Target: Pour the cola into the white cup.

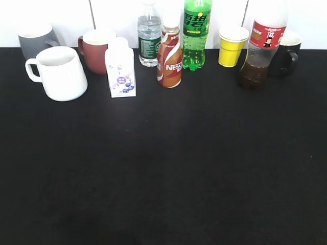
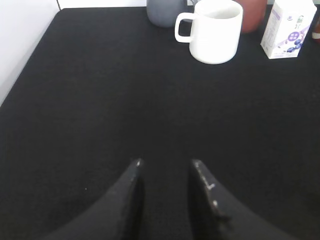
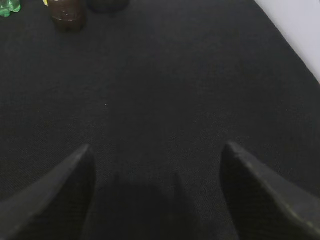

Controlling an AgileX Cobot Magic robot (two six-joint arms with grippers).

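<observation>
My left pincer (image 2: 166,167) hangs over bare black table (image 2: 100,110), prongs slightly apart, holding nothing; the white cup (image 2: 215,30) stands well ahead, slightly right. My right pincer (image 3: 157,152) gapes wide, empty; the cola bottle (image 3: 66,15) stands far ahead-left.

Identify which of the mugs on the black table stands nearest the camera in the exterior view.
The white ceramic mug at far left; the grey mug, maroon mug and black mug stand behind, along the wall.
</observation>
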